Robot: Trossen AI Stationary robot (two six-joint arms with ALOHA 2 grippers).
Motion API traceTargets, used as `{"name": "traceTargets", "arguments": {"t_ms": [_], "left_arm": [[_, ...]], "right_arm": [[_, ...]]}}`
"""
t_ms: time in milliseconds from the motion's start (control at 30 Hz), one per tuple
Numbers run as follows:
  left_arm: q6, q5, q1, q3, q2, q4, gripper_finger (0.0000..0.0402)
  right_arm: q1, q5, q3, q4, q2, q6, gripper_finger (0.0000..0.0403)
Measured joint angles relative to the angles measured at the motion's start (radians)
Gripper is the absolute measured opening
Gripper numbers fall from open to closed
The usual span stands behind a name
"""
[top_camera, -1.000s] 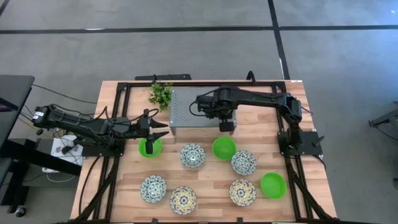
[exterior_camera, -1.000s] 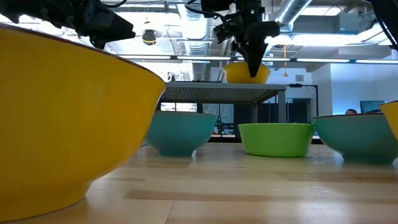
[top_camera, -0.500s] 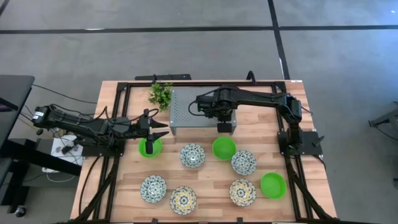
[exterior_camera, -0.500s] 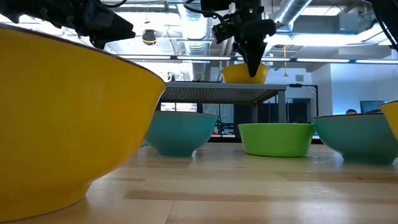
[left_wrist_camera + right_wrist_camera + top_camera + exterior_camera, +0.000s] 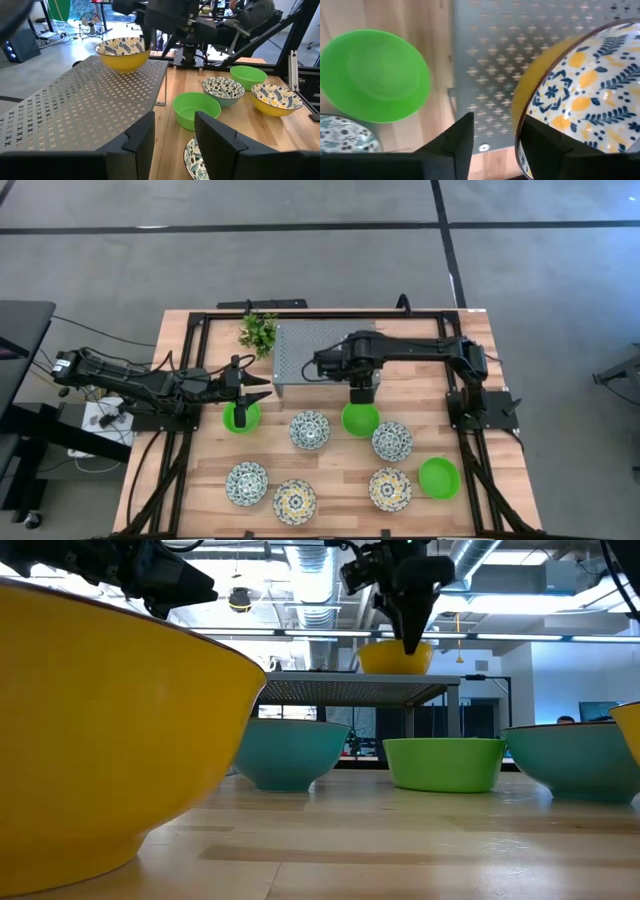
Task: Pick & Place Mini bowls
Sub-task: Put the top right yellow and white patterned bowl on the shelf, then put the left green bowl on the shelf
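R arm (image 5: 420, 348) reached in from table's right edge, elbow bent, forearm running left over stand (image 5: 300, 345), wrist turned down. R gripper (image 5: 410, 640) hung at stand's near right corner, fingers pointing down, spread apart w/ a gap, straddling rim of yellow bowl (image 5: 396, 658) but gripping nothing. Bowl sat upright on stand top, mouth up, round so no long axis; blue/yellow leaf print inside (image 5: 580, 100). L arm (image 5: 130, 380) stretched in low from left, roughly level. L gripper (image 5: 252, 392) pointed right above green bowl (image 5: 240, 417), fingers (image 5: 142, 137) parted, empty. Second green bowl (image 5: 360, 418) on table just in front of stand, below R gripper; third green bowl (image 5: 439, 477) near right edge. Patterned bowls upright across table's front half, well apart. Sprig (image 5: 259, 332) beside stand's left end.
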Motion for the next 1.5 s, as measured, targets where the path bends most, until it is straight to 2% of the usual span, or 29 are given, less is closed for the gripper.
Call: {"name": "traceTargets", "arguments": {"t_ms": [100,300,700,1133,1267,1500], "left_arm": [[0.000,0.000,0.000,0.000,0.000,0.000,0.0140],[0.000,0.000,0.000,0.000,0.000,0.001,0.0140],[0.000,0.000,0.000,0.000,0.000,0.004,0.0140],[0.000,0.000,0.000,0.000,0.000,0.004,0.0140],[0.000,0.000,0.000,0.000,0.000,0.004,0.0140],[0.000,0.000,0.000,0.000,0.000,0.004,0.0140]], "right_arm": [[0.046,0.025,0.000,0.000,0.000,0.016,0.0164],[0.098,0.219,0.000,-0.002,0.000,-0.016,0.0181],[0.100,0.232,0.018,-0.003,-0.002,-0.015,0.0184],[0.021,0.250,0.018,-0.003,-0.002,-0.010,0.0183],[0.051,0.253,0.018,-0.003,-0.002,-0.015,0.0183],[0.172,0.251,0.051,-0.004,-0.001,-0.004,0.0182]]}}
